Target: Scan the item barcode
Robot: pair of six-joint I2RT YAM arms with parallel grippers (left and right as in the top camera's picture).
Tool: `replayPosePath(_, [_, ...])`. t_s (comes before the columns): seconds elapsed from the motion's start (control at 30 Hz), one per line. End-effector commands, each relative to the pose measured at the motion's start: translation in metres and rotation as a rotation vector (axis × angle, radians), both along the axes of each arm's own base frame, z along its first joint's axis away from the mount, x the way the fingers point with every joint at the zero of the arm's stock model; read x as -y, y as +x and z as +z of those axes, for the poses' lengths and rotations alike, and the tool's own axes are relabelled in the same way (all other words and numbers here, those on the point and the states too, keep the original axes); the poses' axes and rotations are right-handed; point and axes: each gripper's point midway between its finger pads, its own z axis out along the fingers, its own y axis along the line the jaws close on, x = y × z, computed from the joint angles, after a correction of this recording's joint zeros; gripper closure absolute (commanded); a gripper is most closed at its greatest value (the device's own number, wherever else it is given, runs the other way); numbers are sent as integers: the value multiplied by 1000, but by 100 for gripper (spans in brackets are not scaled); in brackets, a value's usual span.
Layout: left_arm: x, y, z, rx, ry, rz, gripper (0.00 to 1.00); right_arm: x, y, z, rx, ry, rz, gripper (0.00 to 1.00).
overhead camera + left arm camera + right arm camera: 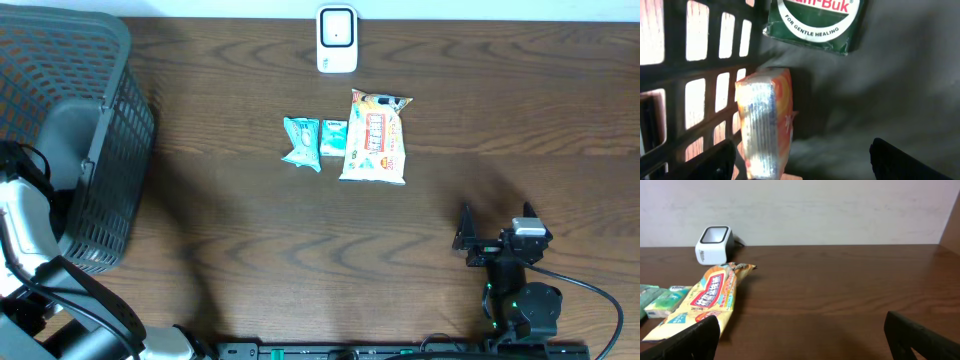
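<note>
We look down on a dark wooden table (250,250) with a black mesh basket (110,150) at its left edge. Our left arm reaches into the basket. Its wrist camera shows the left gripper (802,150) with its fingers spread wide, holding nothing. An orange and white packet (767,125) stands on edge close to the basket's latticed wall, just beside one finger. A green box (815,22) printed "FOR GENTLE HEALING" lies farther in. The white scanner (337,38) sits at the middle of the table's far edge, well apart from the basket. Near it, two teal packets (301,142) and a yellow snack bag (375,138) lie side by side. Our right gripper (801,322) hovers well above the table at the near right, released and empty
</note>
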Motion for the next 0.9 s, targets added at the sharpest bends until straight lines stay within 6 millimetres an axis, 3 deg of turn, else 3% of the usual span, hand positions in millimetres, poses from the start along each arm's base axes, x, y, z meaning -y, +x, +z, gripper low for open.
replayPosePath(0.0, [2, -11, -14, -45, -10, 16, 15, 2, 0, -1, -2, -7, -7, 1])
replayPosePath(0.23, [5, -14, -36, -36, -2, 16, 15, 2, 0, -1, -2, -7, -7, 1])
replayPosePath(0.47, [5, -14, -39, -34, 0, 16, 18, 2, 0, -1, -2, -7, -7, 1])
replayPosePath(0.63, [4, -13, -39, -29, 3, 16, 54, 2, 0, -1, -2, -7, -7, 1])
replayPosePath(0.83, [1, -6, -33, -2, 6, 14, 81, 2, 0, -1, -2, -7, -7, 1])
replayPosePath(0.87, [0, -2, -28, 17, 8, 8, 89, 2, 0, -1, -2, -7, -7, 1])
